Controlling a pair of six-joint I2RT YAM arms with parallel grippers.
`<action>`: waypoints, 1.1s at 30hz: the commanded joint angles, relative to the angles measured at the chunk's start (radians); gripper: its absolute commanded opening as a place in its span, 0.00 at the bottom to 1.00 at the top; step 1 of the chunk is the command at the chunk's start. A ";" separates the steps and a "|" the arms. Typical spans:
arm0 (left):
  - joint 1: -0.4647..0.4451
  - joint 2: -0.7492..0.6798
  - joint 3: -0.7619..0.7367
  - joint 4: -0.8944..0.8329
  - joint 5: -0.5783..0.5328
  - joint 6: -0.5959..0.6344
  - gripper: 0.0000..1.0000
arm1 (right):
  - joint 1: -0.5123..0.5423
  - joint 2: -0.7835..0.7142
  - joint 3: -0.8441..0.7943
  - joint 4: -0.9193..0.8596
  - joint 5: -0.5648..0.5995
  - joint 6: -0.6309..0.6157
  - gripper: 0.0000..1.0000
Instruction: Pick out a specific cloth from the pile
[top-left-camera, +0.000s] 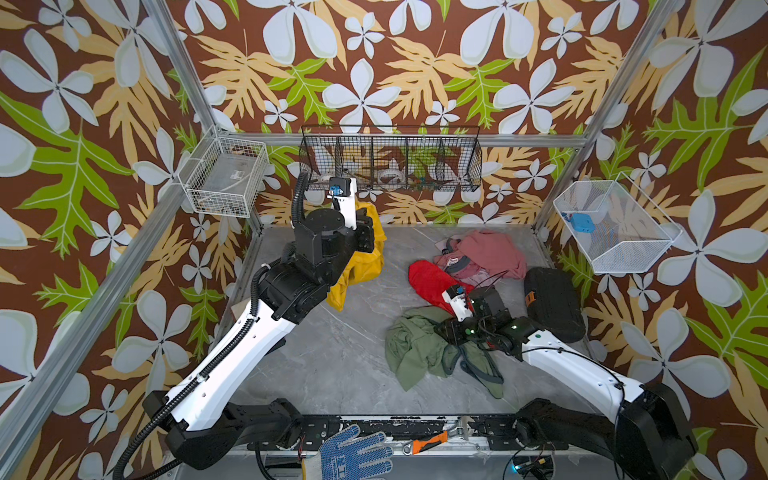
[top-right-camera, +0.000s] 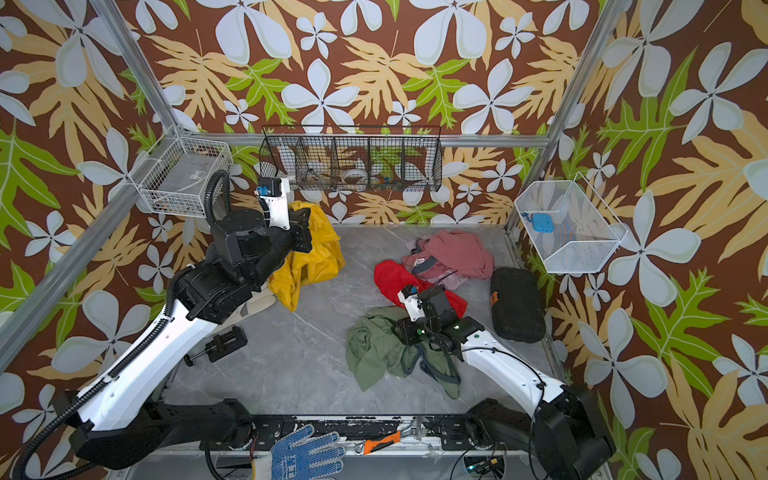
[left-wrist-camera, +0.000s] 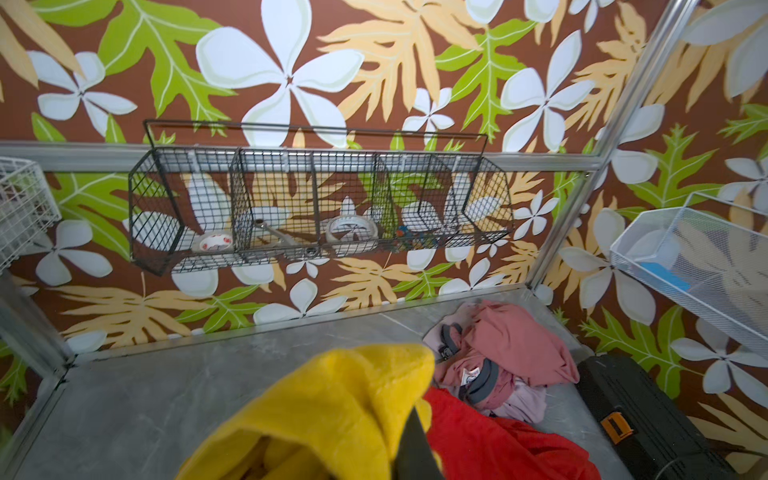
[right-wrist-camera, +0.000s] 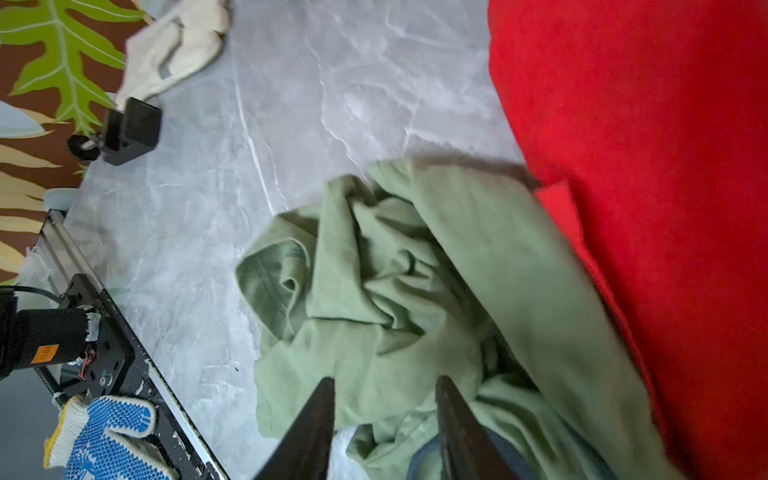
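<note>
The cloth (top-left-camera: 365, 257) (top-right-camera: 309, 253), plain mustard yellow, hangs lifted at the back left, apart from the pile. My left gripper (top-left-camera: 366, 233) is shut on its upper part. In the left wrist view the cloth (left-wrist-camera: 332, 407) covers the jaws, and only one dark finger (left-wrist-camera: 413, 444) shows. The pile lies at the right: a red cloth (top-left-camera: 428, 276), an olive-green garment (top-left-camera: 415, 349) and a dusty pink garment (top-left-camera: 490, 249). My right gripper (right-wrist-camera: 384, 380) (top-left-camera: 444, 328) is above the green garment (right-wrist-camera: 395, 282), its fingers apart with nothing between them.
A black case (top-left-camera: 552, 303) lies at the right wall. A beige glove (top-right-camera: 257, 305) and a black clamp (top-right-camera: 224, 343) lie under the left arm. A blue-dotted glove (top-left-camera: 353, 453) and an orange knife (top-left-camera: 430, 444) rest on the front rail. Wire baskets (top-left-camera: 390, 160) hang on the walls.
</note>
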 joint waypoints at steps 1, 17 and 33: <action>0.038 -0.010 -0.028 0.013 0.026 -0.038 0.00 | 0.011 0.034 -0.035 0.023 -0.023 0.099 0.36; 0.190 -0.039 -0.143 0.024 0.129 -0.091 0.00 | -0.096 0.359 0.095 0.187 0.385 0.105 0.27; 0.311 0.025 -0.146 0.022 0.225 -0.105 0.00 | -0.181 0.409 0.213 0.201 0.559 0.004 0.29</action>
